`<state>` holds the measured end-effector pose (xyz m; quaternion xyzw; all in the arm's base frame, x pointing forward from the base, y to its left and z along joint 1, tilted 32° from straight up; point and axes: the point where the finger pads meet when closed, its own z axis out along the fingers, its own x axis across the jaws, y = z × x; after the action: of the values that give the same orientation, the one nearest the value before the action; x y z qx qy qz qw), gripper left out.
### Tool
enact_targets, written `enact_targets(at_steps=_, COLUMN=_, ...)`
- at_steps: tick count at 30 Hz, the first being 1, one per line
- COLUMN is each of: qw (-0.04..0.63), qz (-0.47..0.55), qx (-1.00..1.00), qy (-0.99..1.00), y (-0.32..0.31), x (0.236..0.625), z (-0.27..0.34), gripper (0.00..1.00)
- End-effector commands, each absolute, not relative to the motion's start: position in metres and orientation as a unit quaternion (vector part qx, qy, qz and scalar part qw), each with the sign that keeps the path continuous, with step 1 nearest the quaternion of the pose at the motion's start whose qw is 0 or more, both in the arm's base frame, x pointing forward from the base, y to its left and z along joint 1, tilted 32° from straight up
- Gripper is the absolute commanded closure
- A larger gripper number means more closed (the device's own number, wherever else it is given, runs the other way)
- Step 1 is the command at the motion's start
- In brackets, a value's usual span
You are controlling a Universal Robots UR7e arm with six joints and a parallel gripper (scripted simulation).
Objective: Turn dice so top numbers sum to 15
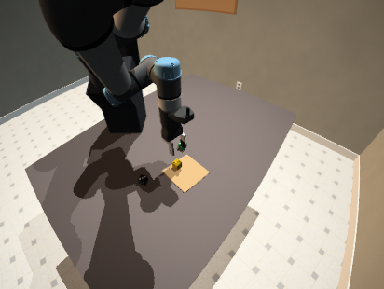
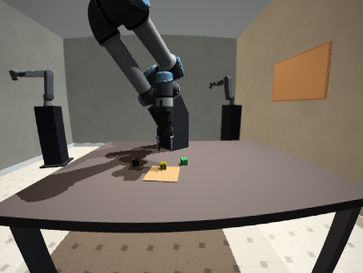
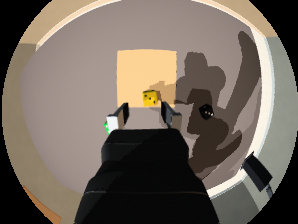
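A tan mat (image 1: pixel 186 172) lies on the dark table; it also shows in the exterior view (image 2: pixel 162 173) and the wrist view (image 3: pixel 147 76). A yellow die (image 1: pixel 177 164) (image 2: pixel 163 165) (image 3: pixel 152 99) sits on the mat near the middle of one edge. A green die (image 1: pixel 179 144) lies on the table off the mat (image 2: pixel 184 161), partly hidden behind a finger in the wrist view (image 3: pixel 108 123). A black die (image 1: pixel 143 179) (image 2: pixel 136 162) (image 3: pixel 208 112) lies on the table in the arm's shadow. My gripper (image 1: pixel 176 145) (image 3: pixel 144 108) hangs open and empty above the table, beyond the mat's edge on the side of my base.
The robot's dark base pedestal (image 1: pixel 122 104) stands on the table behind the gripper. Two other arms on pedestals (image 2: pixel 49 128) (image 2: pixel 230 114) stand on the floor beyond the table.
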<state>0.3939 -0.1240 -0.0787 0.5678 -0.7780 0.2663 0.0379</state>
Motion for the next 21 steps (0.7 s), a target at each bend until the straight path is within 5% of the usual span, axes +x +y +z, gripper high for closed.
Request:
enact_targets(at_steps=1, qw=0.024, qz=0.268, qx=0.522, qy=-0.809, y=-0.117, x=0.394, z=-0.083, gripper=0.0)
enact_targets(at_steps=21, qw=-0.039, qz=0.264, qx=0.317, qy=-0.91, y=-0.088, x=0.389, z=-0.104, gripper=0.0)
